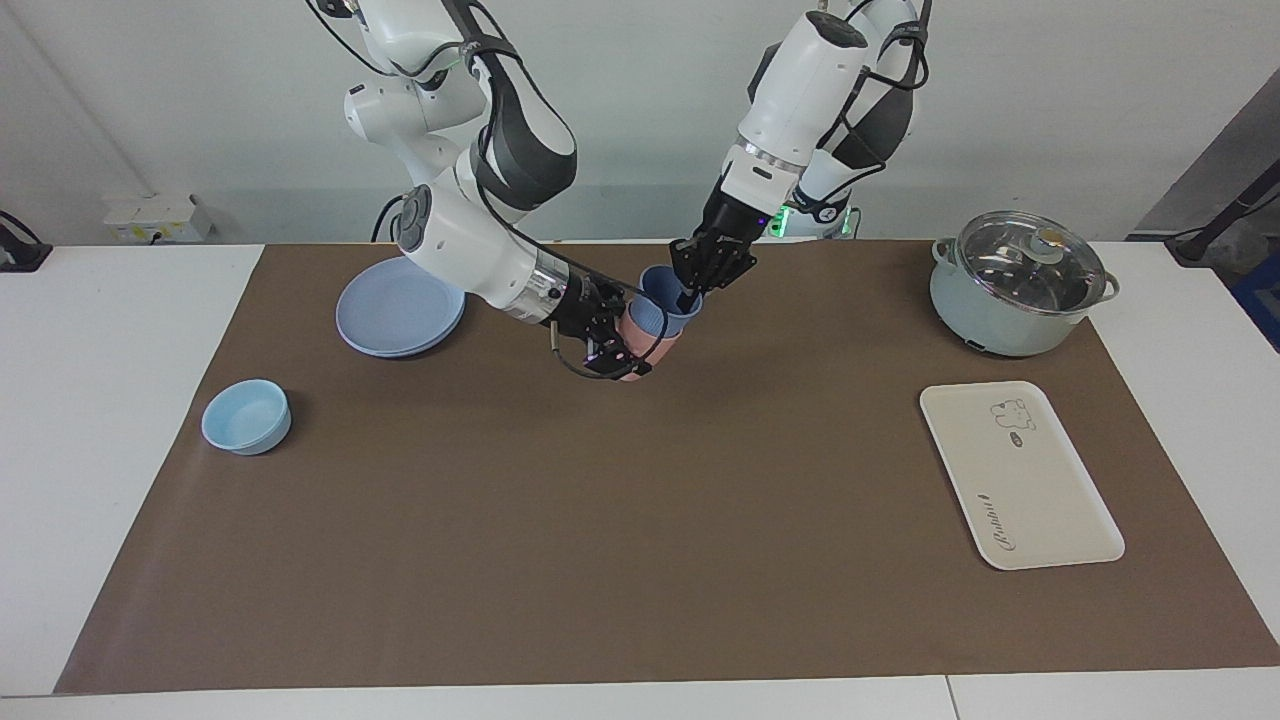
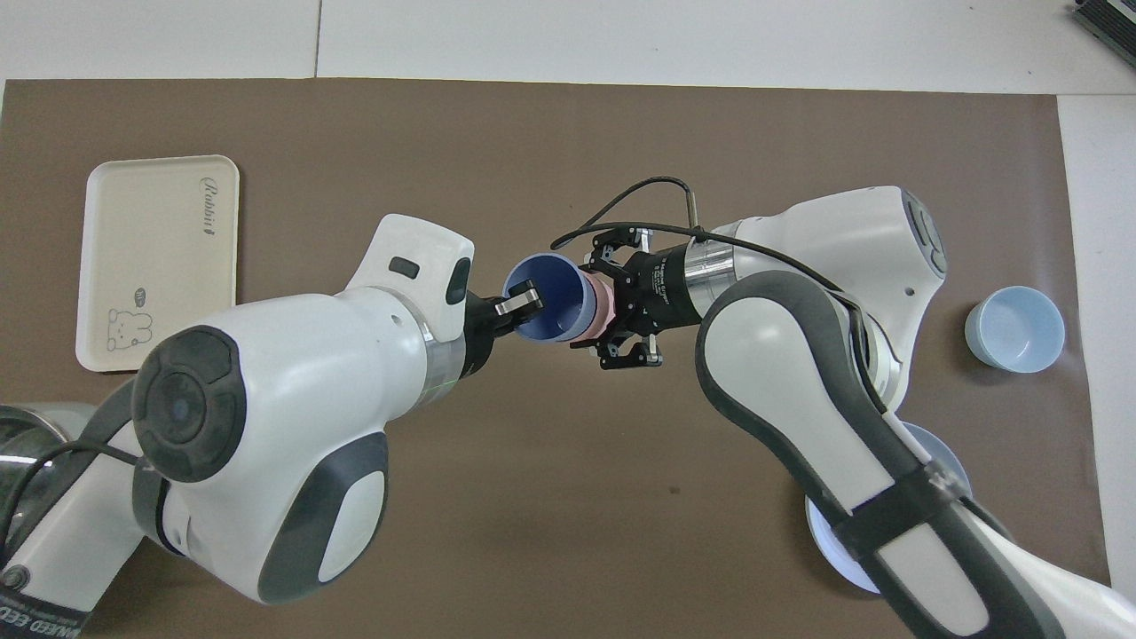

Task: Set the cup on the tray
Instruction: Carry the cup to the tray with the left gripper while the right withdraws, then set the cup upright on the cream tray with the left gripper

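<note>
The periwinkle-blue cup [image 1: 662, 303] sits nested in a pink cup [image 1: 645, 342], both tilted and held in the air over the mat's middle, near the robots. My right gripper [image 1: 622, 352] is shut on the pink cup's body. My left gripper [image 1: 700, 277] is shut on the blue cup's rim, one finger inside it. In the overhead view the left gripper [image 2: 524, 306] meets the blue cup [image 2: 550, 311], with the pink cup [image 2: 602, 311] and the right gripper [image 2: 623, 312] beside it. The cream tray [image 1: 1020, 480] [image 2: 160, 257] lies empty toward the left arm's end.
A pot with a glass lid [image 1: 1020, 285] stands nearer to the robots than the tray. A round blue plate [image 1: 400, 308] [image 2: 948, 469] and a light-blue bowl [image 1: 247, 416] [image 2: 1016, 327] sit toward the right arm's end. A brown mat [image 1: 640, 560] covers the table.
</note>
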